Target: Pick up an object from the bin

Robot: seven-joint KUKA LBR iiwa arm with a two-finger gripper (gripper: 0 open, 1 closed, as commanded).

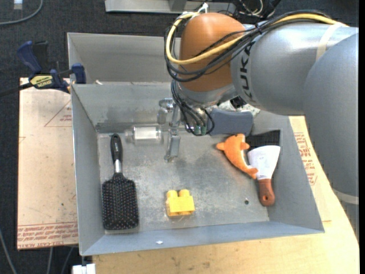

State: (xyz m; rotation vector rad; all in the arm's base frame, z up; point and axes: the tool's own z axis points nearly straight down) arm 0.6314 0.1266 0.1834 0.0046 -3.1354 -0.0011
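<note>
The arm [285,56] reaches in from the right, and its orange-capped wrist hangs over the far middle of the grey metal bin [85,153]. The gripper [167,140] is low over the bin floor, a little left of the middle and closer to the far wall than to the near one. Its two metal fingers [173,147] stand apart, one towards the far wall and one towards the near wall, and nothing shows between them.

Just beside the fingers, on their left, a small clear cylinder [145,135] lies on its side with its long axis running left to right. Its right end is close to the gap between the fingers, but I cannot tell whether it touches them. It is the nearest thing to the gripper.

The other things lie well apart across the floor:
- A black hairbrush [120,201] lies along the left wall, with its bristled head towards the near-left corner and its handle pointing at the far wall.
- A yellow building block [179,202] sits by the near wall, about midway along it.
- An orange toy shaped like a dolphin [236,153] lies right of the middle.
- Just beside the toy, a scraper [265,170] with a white blade and a brown handle lies towards the right wall, handle pointing at the near-right corner.
</note>
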